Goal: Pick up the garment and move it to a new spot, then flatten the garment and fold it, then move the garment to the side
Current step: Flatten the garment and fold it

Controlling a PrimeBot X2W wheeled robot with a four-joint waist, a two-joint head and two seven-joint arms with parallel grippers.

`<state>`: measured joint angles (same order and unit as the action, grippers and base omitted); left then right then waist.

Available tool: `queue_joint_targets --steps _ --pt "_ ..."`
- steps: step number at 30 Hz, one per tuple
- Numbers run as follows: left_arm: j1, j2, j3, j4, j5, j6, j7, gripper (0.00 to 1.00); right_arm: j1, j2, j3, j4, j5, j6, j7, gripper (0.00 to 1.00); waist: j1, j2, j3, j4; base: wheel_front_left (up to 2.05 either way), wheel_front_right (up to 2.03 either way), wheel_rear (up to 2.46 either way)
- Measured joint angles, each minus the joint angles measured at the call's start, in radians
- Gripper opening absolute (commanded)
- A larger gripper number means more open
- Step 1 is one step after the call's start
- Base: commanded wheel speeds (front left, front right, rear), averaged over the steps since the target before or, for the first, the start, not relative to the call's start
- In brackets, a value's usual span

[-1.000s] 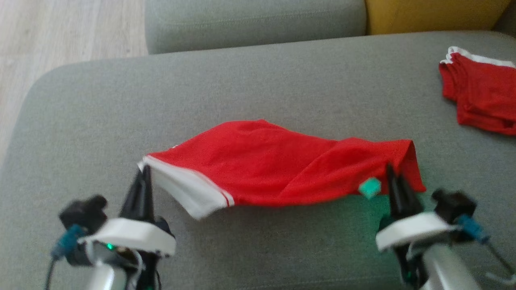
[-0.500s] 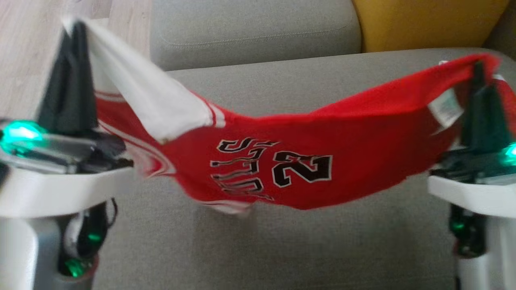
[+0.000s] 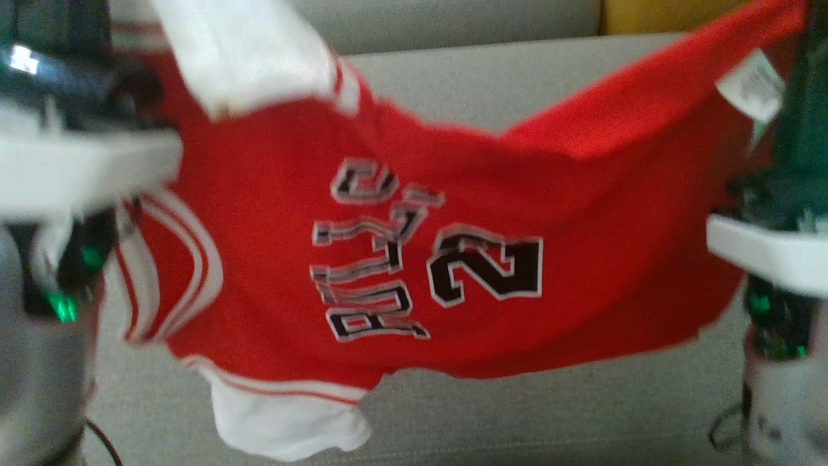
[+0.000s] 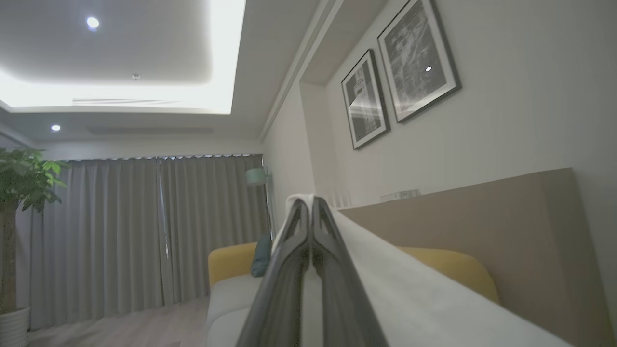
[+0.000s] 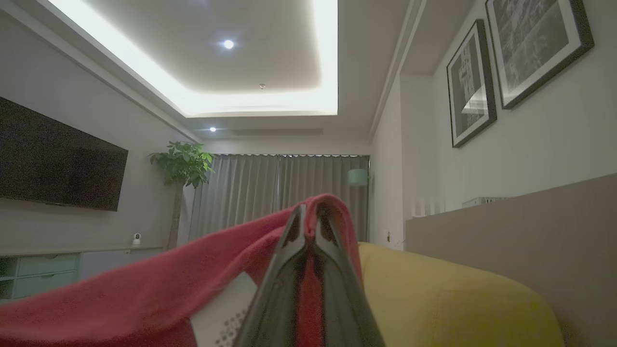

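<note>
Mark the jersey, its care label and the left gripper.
jersey (image 3: 582,213): head view, on the red cloth of its body.
care label (image 3: 747,84): head view, on the label's middle.
left gripper (image 4: 311,207): left wrist view, between its fingertips.

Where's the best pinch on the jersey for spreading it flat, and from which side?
Thin edges at opposite ends: left gripper is shut on the white sleeve, right gripper on the red edge by the tag. Come from below, fingers pointing up. The jersey hangs spread between those two pinches, so they likely suit laying it flat.
</note>
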<state>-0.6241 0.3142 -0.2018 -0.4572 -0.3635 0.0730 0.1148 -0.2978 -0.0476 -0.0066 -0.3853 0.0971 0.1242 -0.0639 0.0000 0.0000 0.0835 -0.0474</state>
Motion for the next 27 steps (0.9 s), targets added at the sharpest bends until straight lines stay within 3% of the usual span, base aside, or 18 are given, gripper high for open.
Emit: queue_joint_targets --steps 3,9,13,18,22,27 --pt "-0.121 0.007 0.002 0.139 0.0 -0.015 0.007 0.0 -0.129 -0.004 0.015 0.111 0.022 0.0 0.001 0.0 0.0 0.0 0.054 0.001 0.0 0.0 0.0" --pt "-0.444 0.007 -0.015 0.457 0.035 -0.065 -0.023 0.0 -0.506 -0.029 0.039 0.459 0.025 0.0 -0.031 0.0 0.0004 0.0 0.175 -0.002 0.0 0.0 0.0" --pt "-0.631 -0.02 -0.034 0.697 0.076 -0.07 -0.092 0.0 -0.758 -0.03 0.041 0.733 -0.023 0.0 -0.101 0.0 0.0006 0.0 0.244 0.0 0.0 0.0 0.0" --pt "-0.783 -0.087 -0.066 0.902 0.117 -0.066 -0.215 0.0 -0.967 -0.03 -0.049 0.993 -0.137 0.0 -0.165 0.0 0.0001 0.0 0.298 0.02 0.0 0.0 0.0" --pt "-0.815 -0.16 -0.082 0.98 0.101 -0.085 -0.315 0.0 -1.038 -0.029 -0.089 1.128 -0.215 0.0 -0.187 0.0 0.0001 0.0 0.349 0.053 0.0 0.0 0.0" --pt "-0.649 -0.205 -0.102 1.041 0.063 -0.118 -0.363 0.0 -0.963 -0.026 -0.116 1.257 -0.249 0.0 -0.192 0.0 0.0001 0.0 0.403 0.103 0.0 0.0 0.0"
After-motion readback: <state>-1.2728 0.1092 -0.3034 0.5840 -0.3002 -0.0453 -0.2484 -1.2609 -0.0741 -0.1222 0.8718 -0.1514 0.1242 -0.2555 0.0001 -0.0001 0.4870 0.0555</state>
